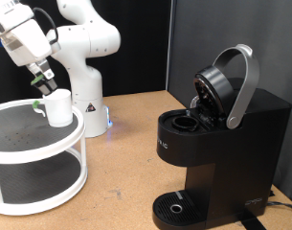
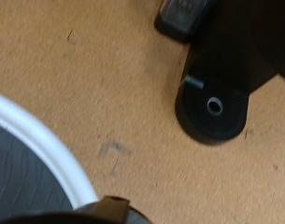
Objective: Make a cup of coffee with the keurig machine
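- Desk [image 1: 126,144]: plain brown top.
- Keurig machine [image 1: 217,144]: black, lid raised, pod well open.
- White two-tier stand [image 1: 40,144]: well apart from the machine.
- Cup [image 1: 57,107]: on the stand's upper tier.
- Pincer [image 1: 40,88]: beside the cup's rim; grip unclear, seemingly carrying a green-topped pod [image 1: 37,103] for loading.

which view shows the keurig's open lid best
The exterior view. It shows the whole keurig machine from the side, its grey-handled lid raised over the open pod chamber. The wrist view catches only the machine's round drip base from above and a blurred dark part at the frame edge; the lid is not clear there.
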You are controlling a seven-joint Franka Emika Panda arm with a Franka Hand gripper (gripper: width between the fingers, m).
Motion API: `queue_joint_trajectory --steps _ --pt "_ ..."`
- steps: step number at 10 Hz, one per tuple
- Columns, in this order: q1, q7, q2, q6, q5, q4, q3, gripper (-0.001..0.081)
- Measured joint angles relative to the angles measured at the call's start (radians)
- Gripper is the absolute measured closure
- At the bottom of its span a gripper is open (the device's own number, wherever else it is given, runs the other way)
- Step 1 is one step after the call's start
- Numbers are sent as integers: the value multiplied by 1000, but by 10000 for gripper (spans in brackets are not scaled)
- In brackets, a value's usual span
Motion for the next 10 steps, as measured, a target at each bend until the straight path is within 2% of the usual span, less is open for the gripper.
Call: queue_joint_trajectory --steps 3,5,7,8,10 --pt "51 42 12 -64 143 25 -30 335" --pt "105 111 57 -81 202 65 -27 335" --pt "161 133 113 -90 256 114 -27 335" --pt "177 137 140 -82 271 131 -29 335" --pt "177 137 139 -109 283 131 -30 336"
